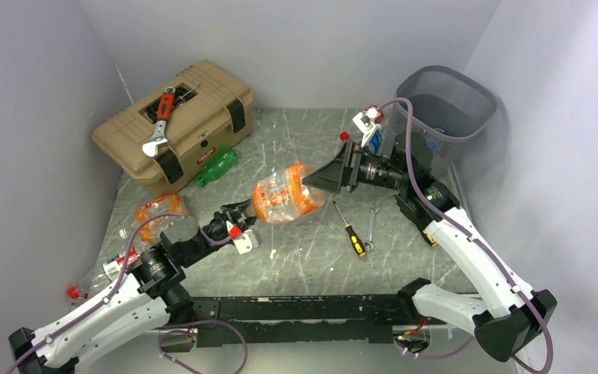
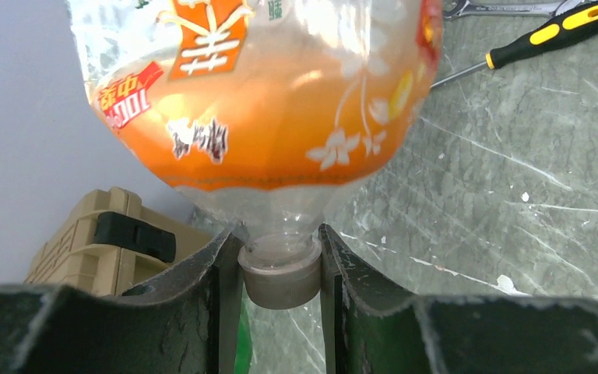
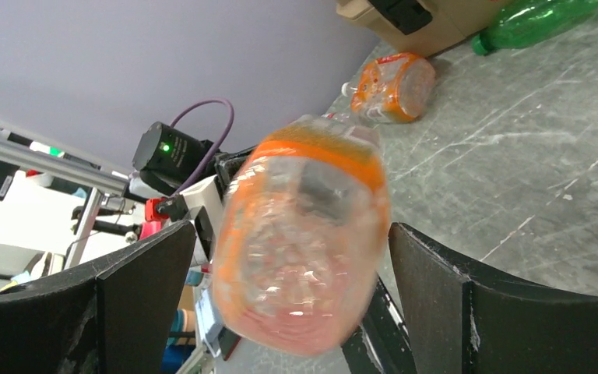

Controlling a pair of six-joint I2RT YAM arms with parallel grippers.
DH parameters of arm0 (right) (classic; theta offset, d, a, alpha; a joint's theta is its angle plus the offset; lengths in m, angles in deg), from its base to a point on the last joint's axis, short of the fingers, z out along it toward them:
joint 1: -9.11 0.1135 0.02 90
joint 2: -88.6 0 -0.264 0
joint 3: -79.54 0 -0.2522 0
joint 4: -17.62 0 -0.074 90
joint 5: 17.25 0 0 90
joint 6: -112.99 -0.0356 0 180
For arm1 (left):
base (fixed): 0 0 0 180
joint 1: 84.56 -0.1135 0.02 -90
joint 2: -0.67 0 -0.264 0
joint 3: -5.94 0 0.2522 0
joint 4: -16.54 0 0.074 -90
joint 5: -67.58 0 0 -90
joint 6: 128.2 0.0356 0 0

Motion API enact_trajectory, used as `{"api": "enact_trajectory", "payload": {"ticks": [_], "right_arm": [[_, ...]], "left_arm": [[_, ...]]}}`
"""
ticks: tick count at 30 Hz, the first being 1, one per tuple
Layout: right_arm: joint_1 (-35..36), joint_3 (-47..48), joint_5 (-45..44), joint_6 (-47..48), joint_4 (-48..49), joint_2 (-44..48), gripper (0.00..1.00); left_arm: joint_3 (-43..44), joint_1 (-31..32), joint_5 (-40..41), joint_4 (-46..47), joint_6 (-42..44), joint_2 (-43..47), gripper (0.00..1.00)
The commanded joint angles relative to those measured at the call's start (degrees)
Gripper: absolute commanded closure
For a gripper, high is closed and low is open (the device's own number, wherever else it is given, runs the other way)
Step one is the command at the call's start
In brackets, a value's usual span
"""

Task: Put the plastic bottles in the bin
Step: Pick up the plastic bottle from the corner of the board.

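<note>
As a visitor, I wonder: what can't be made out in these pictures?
Inside of the bin: top view, its mesh wall and the right arm screen the lower part.
Orange bottle: blurred in the right wrist view; cut by the top edge in the left wrist view, above the left claw.
Clear bottle: top view, mostly under the left arm.
</note>
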Motion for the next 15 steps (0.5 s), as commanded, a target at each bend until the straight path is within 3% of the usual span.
{"api": "enact_trajectory", "payload": {"ticks": [1,15], "right_arm": [[1.24,2.24,1.35,0.46,1.96,-0.39,0.0],[4.76,6.35,-1.61,4.64,-6.44,-3.82,0.0]], "left_arm": [[0.5,0.26,-0.34,4.18,0.79,0.08,1.0],[0.45,0.33,-0.48,4.32,0.62,0.3,1.0]]}}
